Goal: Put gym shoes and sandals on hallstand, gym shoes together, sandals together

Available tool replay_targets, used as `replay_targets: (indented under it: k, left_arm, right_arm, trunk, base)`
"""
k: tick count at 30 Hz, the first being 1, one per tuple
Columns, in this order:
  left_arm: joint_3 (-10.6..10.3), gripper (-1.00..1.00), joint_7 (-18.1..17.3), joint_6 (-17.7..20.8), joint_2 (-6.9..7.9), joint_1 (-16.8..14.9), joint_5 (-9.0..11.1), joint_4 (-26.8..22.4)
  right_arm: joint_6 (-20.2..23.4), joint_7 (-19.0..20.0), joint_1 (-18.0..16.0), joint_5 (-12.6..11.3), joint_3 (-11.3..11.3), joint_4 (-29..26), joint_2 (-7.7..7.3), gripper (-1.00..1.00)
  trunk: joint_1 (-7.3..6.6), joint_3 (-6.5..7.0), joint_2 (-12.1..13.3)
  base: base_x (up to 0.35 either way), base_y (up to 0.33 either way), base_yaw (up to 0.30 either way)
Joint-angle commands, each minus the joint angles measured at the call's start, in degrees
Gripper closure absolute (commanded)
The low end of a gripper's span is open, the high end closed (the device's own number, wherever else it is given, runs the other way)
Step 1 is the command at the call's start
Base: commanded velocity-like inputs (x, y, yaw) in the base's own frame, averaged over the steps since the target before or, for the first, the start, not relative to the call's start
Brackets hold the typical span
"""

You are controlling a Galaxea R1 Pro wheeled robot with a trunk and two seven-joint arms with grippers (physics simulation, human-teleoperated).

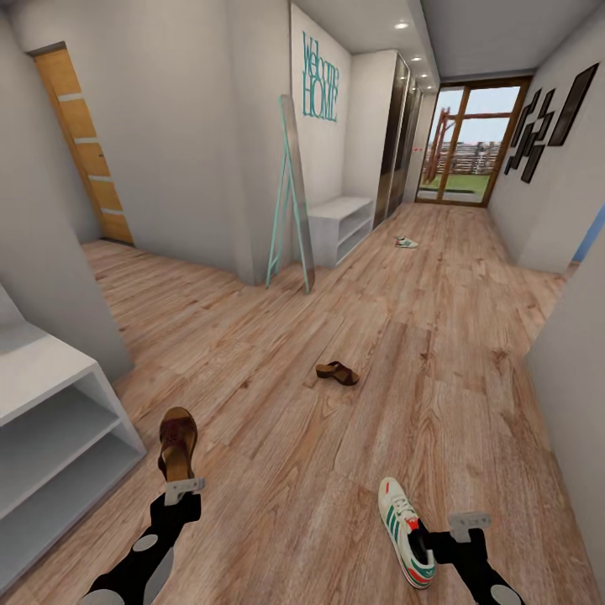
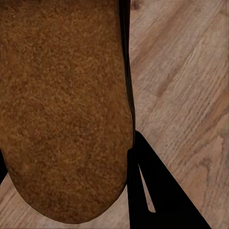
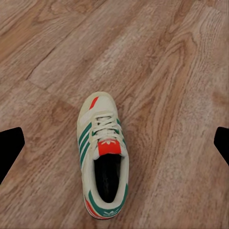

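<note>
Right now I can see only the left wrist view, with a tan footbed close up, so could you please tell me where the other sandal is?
Observer: The second sandal lies on the corridor floor ahead of the robot, well apart from the held sandal in the left fingers.
Operator: Thank you. Where is the nearest gym shoe?
Observer: One gym shoe lies on the floor just beside the open right fingers, not gripped.
Operator: And its partner?
Observer: The other gym shoe lies far down the corridor, past the white bench.
</note>
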Motion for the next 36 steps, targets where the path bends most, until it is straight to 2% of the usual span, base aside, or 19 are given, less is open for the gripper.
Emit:
replay_targets:
  k: [1, 11, 21, 36]
  left_arm:
    - [0.4, 1.00, 0.0, -0.2, -0.03, 0.0, -0.8, 0.1]
    - [0.5, 1.00, 0.0, -0.3, -0.07, 0.0, -0.8, 0.1]
    - [0.6, 1.00, 0.0, -0.3, -0.08, 0.0, -0.7, 0.1]
    - [0.7, 1.00, 0.2, -0.6, -0.09, 0.0, -0.5, 0.1]
  right_arm:
    - [-0.3, 0.5, -0.1, 0.5, -0.5, 0.0, 0.01, -1.00]
    - [-0.3, 0.4, 0.0, 0.4, -0.5, 0.1, -0.10, -1.00]
    - [-0.3, 0.3, 0.0, 0.4, -0.5, 0.3, 0.00, -1.00]
    - [-0.3, 0.2, 0.0, 0.4, -0.5, 0.3, 0.20, -1.00]
  trunk:
    - [-0.01, -0.05, 0.0]
    - [-0.01, -0.05, 0.0]
    - [-0.01, -0.05, 0.0]
    - [-0.01, -0.05, 0.0]
  base:
    - [0.000, 0.000, 0.000]
    - [0.018, -0.008, 0.000]
    - [0.155, -0.177, 0.022]
    - [0.043, -0.055, 0.245]
